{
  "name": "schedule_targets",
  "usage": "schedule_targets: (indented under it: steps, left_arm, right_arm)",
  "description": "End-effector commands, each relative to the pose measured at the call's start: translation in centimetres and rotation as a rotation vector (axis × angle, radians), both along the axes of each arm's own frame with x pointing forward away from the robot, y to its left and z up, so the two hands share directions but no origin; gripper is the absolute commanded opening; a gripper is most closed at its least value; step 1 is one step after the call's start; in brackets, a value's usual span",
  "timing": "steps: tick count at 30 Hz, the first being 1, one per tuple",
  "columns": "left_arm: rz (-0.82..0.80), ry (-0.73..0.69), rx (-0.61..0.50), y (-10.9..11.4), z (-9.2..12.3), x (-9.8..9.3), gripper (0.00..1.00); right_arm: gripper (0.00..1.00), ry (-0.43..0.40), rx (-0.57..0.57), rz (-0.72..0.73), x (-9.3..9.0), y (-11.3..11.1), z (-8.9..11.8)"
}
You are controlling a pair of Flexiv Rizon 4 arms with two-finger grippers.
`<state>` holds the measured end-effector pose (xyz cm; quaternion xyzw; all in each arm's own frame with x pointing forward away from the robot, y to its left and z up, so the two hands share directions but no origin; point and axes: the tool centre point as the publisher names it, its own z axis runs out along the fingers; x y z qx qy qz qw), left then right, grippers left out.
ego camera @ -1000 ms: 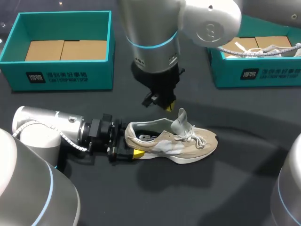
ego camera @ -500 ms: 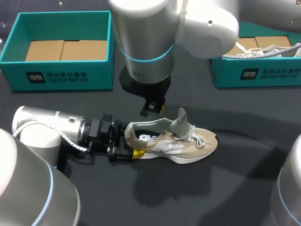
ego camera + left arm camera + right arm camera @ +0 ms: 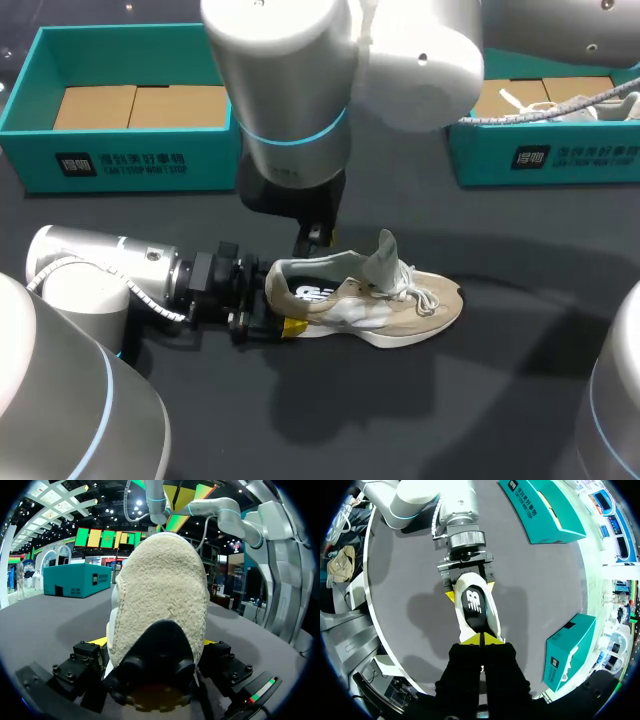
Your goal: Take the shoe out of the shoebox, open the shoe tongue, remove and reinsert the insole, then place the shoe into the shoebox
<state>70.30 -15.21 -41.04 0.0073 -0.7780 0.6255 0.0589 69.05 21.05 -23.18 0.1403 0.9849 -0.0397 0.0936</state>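
A beige shoe lies on its sole on the black table, toe to the right, with its tongue standing up. The black insole with a white logo sits inside it. My left gripper lies low on the table, its yellow fingertips pressed against both sides of the heel. My right gripper hangs shut and empty just above the shoe's opening; in the head view it is over the heel end, largely covered by its arm.
A teal shoebox with cardboard inserts stands at the back left. A second teal shoebox at the back right holds another shoe. My right arm's big links hang over the table's middle.
My right arm has swung leftward, carrying its shut gripper from over the shoe's middle to over the heel end. The left arm and the shoe have not moved.
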Motion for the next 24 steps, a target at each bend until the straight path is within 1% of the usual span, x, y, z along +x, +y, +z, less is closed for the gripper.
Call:
schedule_targets:
  steps: [1,6,11,12,13,24]
  left_arm:
    - [0.001,0.0,0.0,-0.1,-0.4,0.0,0.0]
    - [0.001,0.0,0.0,-0.1,-0.4,0.0,0.0]
    - [0.001,0.0,0.0,-0.1,-0.4,0.0,0.0]
    - [0.001,0.0,0.0,-0.1,-0.4,0.0,0.0]
    - [0.001,0.0,0.0,-0.1,-0.4,0.0,0.0]
    - [0.001,0.0,0.0,-0.1,-0.4,0.0,0.0]
  right_arm:
    - [0.0,0.006,0.004,0.056,0.0,0.7,-0.5]
    - [0.0,0.014,-0.021,0.176,-0.5,2.5,-1.4]
    - [0.0,0.065,-0.001,0.214,-1.0,3.2,-3.2]
    - [0.0,0.074,0.004,0.215,-1.0,3.2,-3.4]
    - [0.0,0.076,0.045,0.164,-1.0,2.9,-3.7]
    - [0.0,0.076,0.045,0.164,-1.0,2.9,-3.7]
